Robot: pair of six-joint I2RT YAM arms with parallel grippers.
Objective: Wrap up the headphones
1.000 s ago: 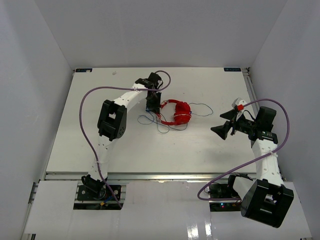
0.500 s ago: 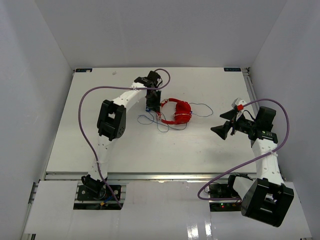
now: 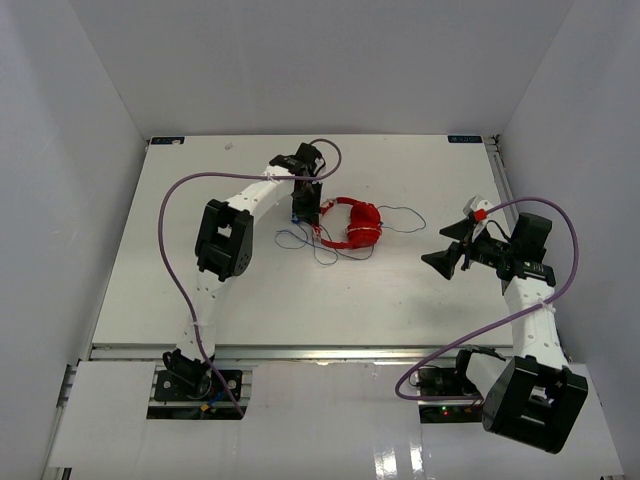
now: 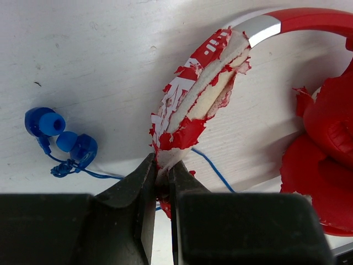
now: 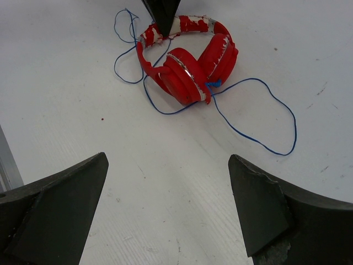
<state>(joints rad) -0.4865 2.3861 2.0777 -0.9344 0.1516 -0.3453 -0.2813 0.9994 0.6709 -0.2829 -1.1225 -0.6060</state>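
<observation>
Headphones (image 3: 358, 225) are seen lying on the white table (image 3: 250, 300), a little above the middle of the top view. They are red, and the red skin of the headband (image 4: 193, 105) is torn, so white padding is shown. The headband is pinched by the left claw (image 4: 162, 178), and its two black fingers are pressed shut on the band's end at the bottom of the left wrist view. The two red cups (image 5: 185, 77) are folded close together. A thin blue cable (image 5: 259, 141) is spread loose on the table around the headphones. One big loop is seen at the right of the right wrist view and smaller loops at the upper left. A pair of small blue earbuds (image 4: 55, 132) is seen on the table at the left of the left wrist view, apart from the band. The right claw (image 5: 167, 165) is held wide open, well apart from the headphones, and nothing is gripped by it.
</observation>
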